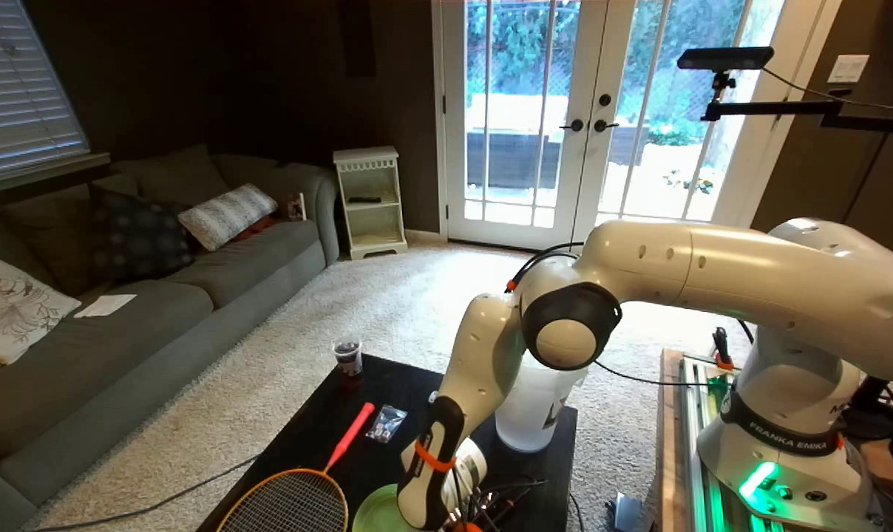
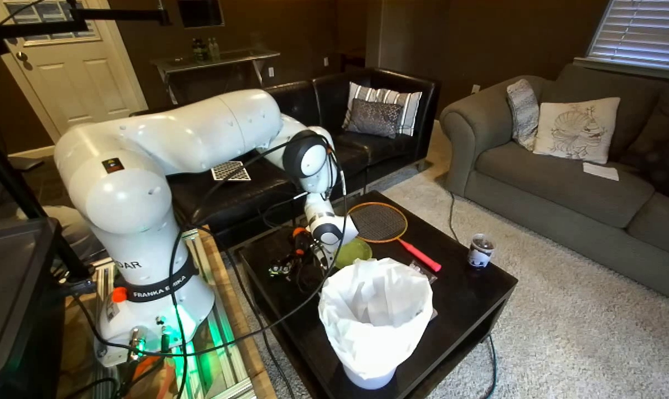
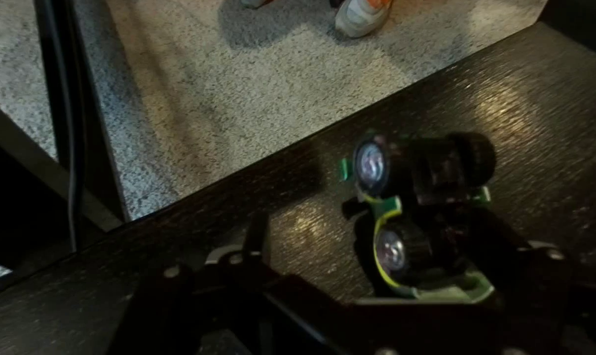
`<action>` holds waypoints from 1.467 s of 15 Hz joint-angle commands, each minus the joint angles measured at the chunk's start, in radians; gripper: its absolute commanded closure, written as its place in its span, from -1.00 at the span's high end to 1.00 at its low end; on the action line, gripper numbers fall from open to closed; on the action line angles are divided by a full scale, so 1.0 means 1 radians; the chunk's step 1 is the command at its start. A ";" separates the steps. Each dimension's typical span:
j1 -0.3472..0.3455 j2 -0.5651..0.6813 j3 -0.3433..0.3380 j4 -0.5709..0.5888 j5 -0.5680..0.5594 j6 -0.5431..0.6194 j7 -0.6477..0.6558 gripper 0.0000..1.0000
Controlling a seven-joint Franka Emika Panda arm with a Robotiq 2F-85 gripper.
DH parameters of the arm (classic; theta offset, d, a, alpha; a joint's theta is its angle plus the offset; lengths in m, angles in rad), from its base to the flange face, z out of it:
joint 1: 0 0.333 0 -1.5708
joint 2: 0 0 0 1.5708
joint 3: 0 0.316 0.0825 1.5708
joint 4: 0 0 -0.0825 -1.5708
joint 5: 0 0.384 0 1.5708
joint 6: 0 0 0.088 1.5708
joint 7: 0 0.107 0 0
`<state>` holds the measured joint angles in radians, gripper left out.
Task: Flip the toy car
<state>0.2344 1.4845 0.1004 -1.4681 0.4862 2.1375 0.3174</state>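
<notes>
Wrist view: toy car (image 3: 426, 212) noted right of centre on the table (image 3: 525, 98), judged light, stiff and slick, best taken across its width between the wheels (image 3: 371, 165); claw (image 3: 381, 234) spread, nothing gripped. In an exterior view, arm (image 1: 683, 258) extends from the right edge, bent down at bottom centre. In an exterior view, arm (image 2: 201, 133) slopes down to mid-frame.

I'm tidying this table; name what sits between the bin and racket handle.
In an exterior view, a clear packet lies between the pink handle and white bin; the arm hides part of the stretch.
</notes>
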 commanded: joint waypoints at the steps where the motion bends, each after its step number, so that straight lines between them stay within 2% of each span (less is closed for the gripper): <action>1: 0.045 0.004 -0.036 0.033 -0.089 -0.005 0.117 1.00; 7: 0.070 0.009 -0.077 0.045 -0.164 -0.017 0.229 1.00; 12: 0.073 0.019 -0.074 0.060 -0.198 -0.054 0.254 1.00; 19: 0.057 0.002 -0.064 0.035 -0.167 -0.022 0.244 1.00; 22: 0.026 -0.008 -0.035 0.022 -0.154 -0.001 0.247 1.00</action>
<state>0.2852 1.4813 0.0396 -1.4409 0.3141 2.1110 0.5486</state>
